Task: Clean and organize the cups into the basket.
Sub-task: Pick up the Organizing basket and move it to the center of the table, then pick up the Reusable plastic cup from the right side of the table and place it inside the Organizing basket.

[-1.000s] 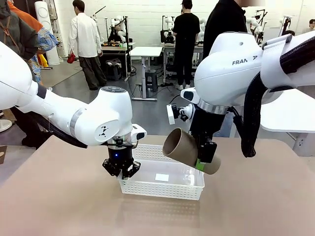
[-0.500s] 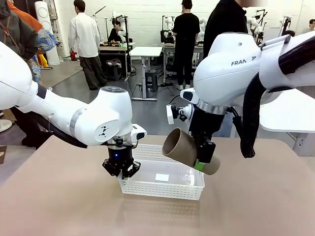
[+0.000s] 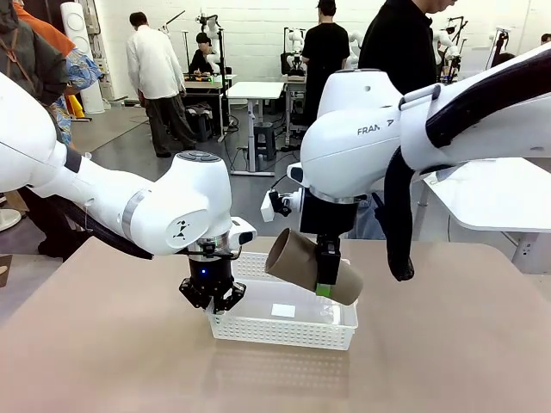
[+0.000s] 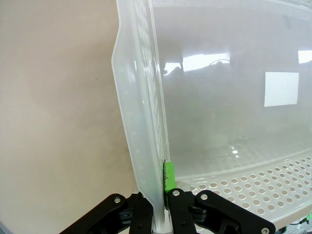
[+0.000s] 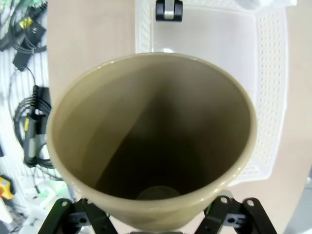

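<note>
Left tool (image 3: 213, 303) is clamped on the basket (image 3: 284, 325) wall; right tool (image 3: 325, 287) holds a tilted tan cup (image 3: 295, 261) above it.

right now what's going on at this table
The right fingers hold a tan-brown cup tilted in the air above the white lattice basket. The left fingers are shut on the basket's left wall, pinching it, probably to steady it. No cup is in the basket yet.
</note>
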